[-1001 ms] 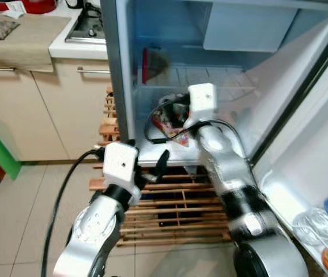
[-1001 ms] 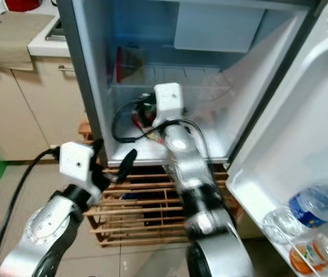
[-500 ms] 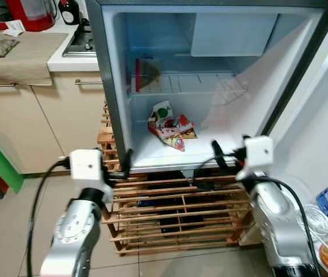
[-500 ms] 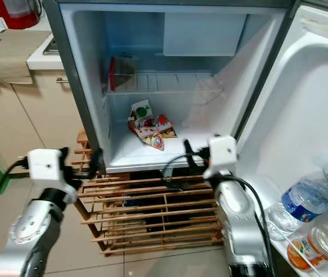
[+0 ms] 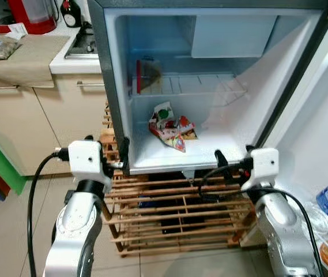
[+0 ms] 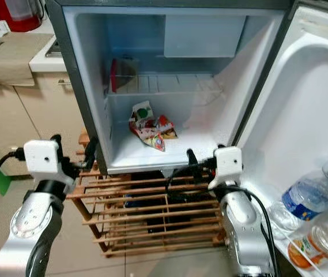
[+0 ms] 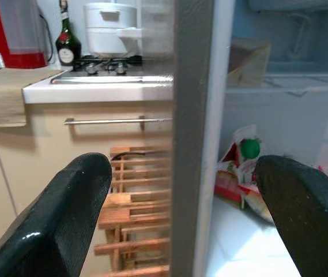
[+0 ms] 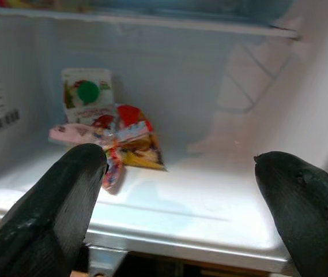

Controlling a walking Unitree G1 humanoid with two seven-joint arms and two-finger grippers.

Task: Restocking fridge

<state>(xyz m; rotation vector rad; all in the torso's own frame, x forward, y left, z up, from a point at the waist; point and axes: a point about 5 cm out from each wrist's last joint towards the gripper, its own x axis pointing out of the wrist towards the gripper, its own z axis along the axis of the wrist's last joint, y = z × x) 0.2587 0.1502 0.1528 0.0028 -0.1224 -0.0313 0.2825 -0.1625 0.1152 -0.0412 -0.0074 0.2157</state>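
Snack packets (image 5: 171, 128): lying heaped on the fridge floor (image 5: 210, 147), under the wire shelf (image 5: 198, 85).
Right gripper (image 8: 175, 190): hovering outside, fingers spread, empty.
Left gripper (image 7: 175, 190): fingers parted, straddling the fridge wall (image 7: 193, 115).
Risk: left fingers may be knocking that wall.

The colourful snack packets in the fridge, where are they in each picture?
Left eye view: snack packets on the fridge floor, centre.
Right eye view: same spot, slightly left of centre.
Left wrist view: past the grey fridge edge.
Right wrist view: centre-left.
Shared landmark: green circle on the white packet.
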